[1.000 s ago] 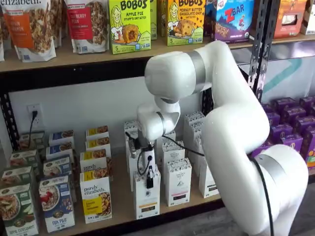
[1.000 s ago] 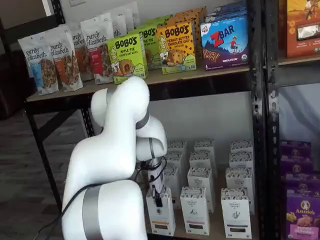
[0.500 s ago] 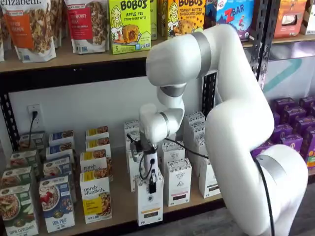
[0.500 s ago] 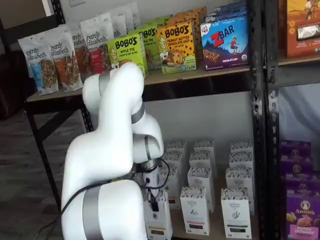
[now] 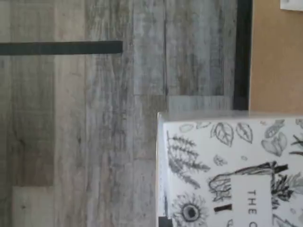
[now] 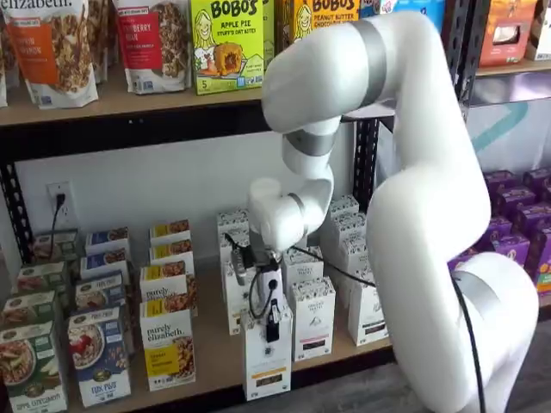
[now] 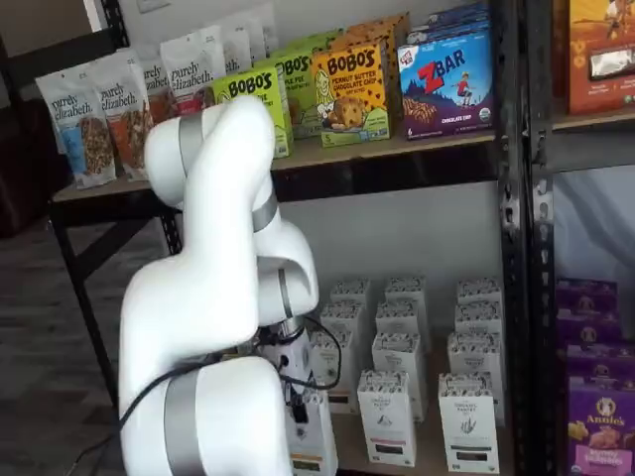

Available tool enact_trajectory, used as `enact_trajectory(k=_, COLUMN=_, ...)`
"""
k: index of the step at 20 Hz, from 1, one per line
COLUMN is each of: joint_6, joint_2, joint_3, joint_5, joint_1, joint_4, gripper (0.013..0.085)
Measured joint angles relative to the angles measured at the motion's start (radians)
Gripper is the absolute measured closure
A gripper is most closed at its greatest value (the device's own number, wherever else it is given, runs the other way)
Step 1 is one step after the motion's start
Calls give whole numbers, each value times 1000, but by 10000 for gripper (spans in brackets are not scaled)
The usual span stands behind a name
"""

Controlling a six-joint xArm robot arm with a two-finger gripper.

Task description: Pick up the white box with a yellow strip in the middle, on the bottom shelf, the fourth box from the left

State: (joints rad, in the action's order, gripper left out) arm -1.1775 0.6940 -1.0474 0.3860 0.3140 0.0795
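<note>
The white box (image 6: 266,361) is a tall narrow carton with a dark label band low down. It hangs from my gripper in front of its row, over the front rail of the bottom shelf (image 6: 215,344). My gripper (image 6: 272,322) is shut on its top, with a black finger down its front face. In a shelf view the box (image 7: 311,436) is partly hidden behind my white arm, and the gripper (image 7: 296,402) barely shows. The wrist view shows the box's grey-patterned top (image 5: 232,175) close up, over grey floor planks, with the tan shelf board (image 5: 277,56) beside it.
Several alike white boxes (image 6: 312,317) stand in rows just right of and behind the held one. Purely elizabeth boxes (image 6: 168,348) stand to its left. Purple boxes (image 6: 516,224) fill the bay beyond the black upright (image 7: 513,248). The upper shelf (image 6: 112,103) hangs overhead.
My gripper has drawn the white box forward out of its row toward the shelf's front edge. The arm's elbow has risen.
</note>
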Motion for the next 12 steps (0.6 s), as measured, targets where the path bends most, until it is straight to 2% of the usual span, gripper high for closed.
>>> enact_trajectory(k=4, joint_6=36, joint_2=-93, joint_3=104, joint_5=-34, joint_1=16, joint_4=22, gripper=530)
enact_trajectory(k=9, joint_6=81, joint_2=-207, joint_3=206, joint_5=-32, joint_1=43, joint_4=41, gripper=530)
enact_trajectory(k=12, joint_6=88, joint_2=-288, joint_3=278, joint_5=-42, joint_1=60, joint_4=31, gripper=530)
